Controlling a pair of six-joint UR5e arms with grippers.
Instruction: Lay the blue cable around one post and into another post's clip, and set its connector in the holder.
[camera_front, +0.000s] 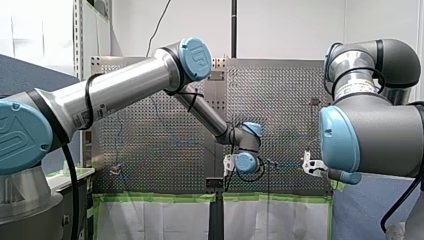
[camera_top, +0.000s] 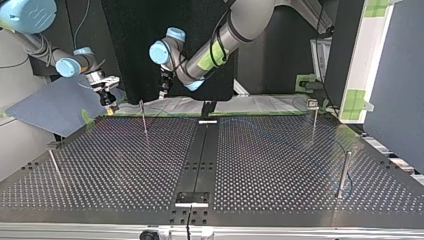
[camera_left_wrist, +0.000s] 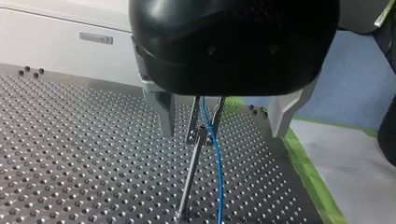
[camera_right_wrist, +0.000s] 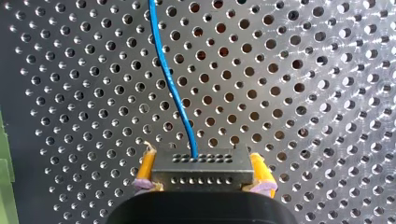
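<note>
The blue cable (camera_right_wrist: 173, 88) runs from a black connector (camera_right_wrist: 201, 176), and my right gripper (camera_right_wrist: 202, 164) is shut on that connector with its yellow pads (camera_right_wrist: 145, 167). At the top view's left, my right gripper (camera_top: 107, 98) hangs just past the table's far edge. My left gripper (camera_left_wrist: 222, 133) stands open, its fingers (camera_left_wrist: 164, 114) wide on either side of a thin post's clip (camera_left_wrist: 204, 119). The cable (camera_left_wrist: 215, 154) passes down through that clip. In the top view my left gripper (camera_top: 164, 89) hovers to the right of that post (camera_top: 144, 120).
More posts stand on the perforated table (camera_top: 280, 165): one with a clip (camera_top: 314, 117) far right, a thicker one (camera_top: 344, 172) near right, a slanted one (camera_top: 54, 165) near left. A black rail (camera_top: 200, 155) carries a bracket (camera_top: 191, 198) at the near edge.
</note>
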